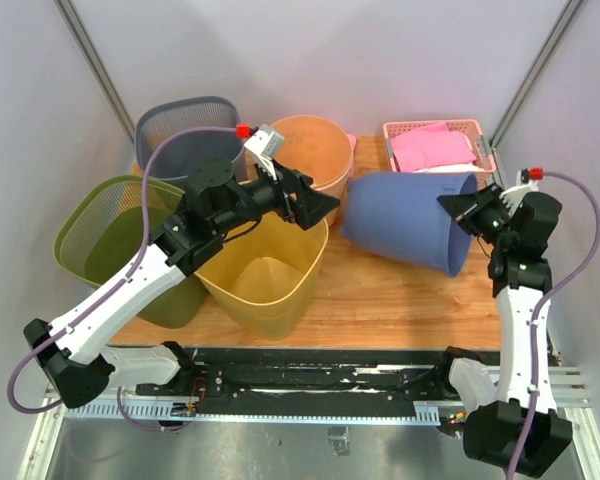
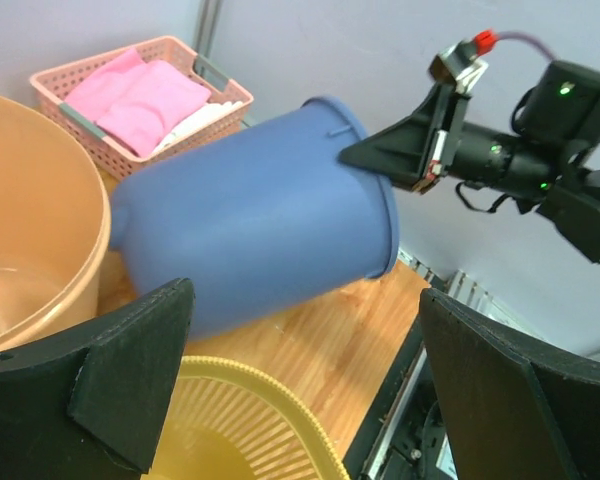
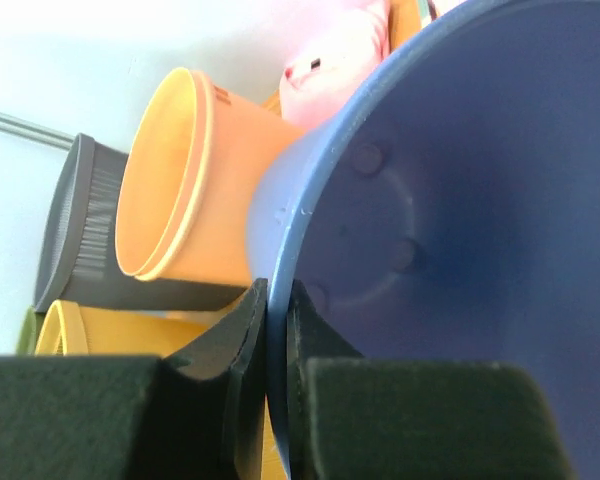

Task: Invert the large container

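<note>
R gripper (image 1: pixel 472 208) clamped rim of blue container (image 1: pixel 400 228), top cam, container lay on its side on wood table (image 1: pixel 380 300), pale walls (image 1: pixel 380 50), L wrist cam, L gripper (image 2: pixel 305 292) wide, empty, R wrist cam, rim pinched, orange bin (image 3: pixel 180 180) beyond.

The left arm (image 1: pixel 140 280) reaches forward and inward from its base, elbow raised. The left hand (image 1: pixel 318 207) is spread wide, touching nothing. The right arm (image 1: pixel 520 320) stands nearly upright with its wrist bent inward. The right hand (image 1: pixel 455 207) is pinched tight on the rim of the blue container (image 1: pixel 400 225).
</note>
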Motion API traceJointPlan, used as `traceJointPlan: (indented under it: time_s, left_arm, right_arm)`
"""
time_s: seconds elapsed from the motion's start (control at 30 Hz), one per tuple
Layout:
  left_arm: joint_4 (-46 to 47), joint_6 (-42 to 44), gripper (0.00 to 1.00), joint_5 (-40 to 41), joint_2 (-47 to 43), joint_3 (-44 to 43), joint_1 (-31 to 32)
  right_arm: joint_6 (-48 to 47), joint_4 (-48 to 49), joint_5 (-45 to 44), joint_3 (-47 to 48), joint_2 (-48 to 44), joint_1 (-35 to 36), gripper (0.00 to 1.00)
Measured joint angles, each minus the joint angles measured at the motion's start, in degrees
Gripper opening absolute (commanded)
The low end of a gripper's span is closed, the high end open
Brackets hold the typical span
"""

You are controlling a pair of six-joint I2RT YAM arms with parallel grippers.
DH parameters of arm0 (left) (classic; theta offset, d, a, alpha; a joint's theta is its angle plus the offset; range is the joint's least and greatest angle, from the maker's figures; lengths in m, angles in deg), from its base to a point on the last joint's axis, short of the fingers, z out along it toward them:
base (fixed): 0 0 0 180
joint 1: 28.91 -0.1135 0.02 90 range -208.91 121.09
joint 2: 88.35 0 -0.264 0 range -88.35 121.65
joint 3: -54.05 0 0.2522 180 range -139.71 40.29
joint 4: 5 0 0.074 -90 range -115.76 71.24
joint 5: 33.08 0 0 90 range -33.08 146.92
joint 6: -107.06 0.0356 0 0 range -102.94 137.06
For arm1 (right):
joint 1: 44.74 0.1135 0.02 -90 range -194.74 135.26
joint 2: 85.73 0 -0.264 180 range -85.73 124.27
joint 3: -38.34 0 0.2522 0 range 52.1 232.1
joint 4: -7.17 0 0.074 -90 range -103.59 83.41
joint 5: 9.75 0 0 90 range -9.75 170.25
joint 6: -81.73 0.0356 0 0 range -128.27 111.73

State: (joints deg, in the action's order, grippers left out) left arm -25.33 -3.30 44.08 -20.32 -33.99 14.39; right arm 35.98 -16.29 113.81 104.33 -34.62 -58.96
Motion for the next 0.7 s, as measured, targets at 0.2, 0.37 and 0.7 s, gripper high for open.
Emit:
traceJointPlan:
  time_s: [0.2,0.37,0.7]
  left_arm:
    - [0.50,-0.83,0.99,-1.31,2.69,-0.07,1.92]
    - [0.17,-1.01,0.99,-0.44,6.97,-0.83,4.98]
    - [-4.09,-0.02,0.99,8.70,16.65,-8.24,10.97]
  right_arm:
    - [4.42,-2.56,3.91,-6.01,-2.54,-2.27,0.47]
    - [-2.40,-13.35,-2.54,-3.98,-4.61,-2.62,0.77]
    - [-15.45,-31.50,-17.14,5.55,-6.88,-2.71,0.79]
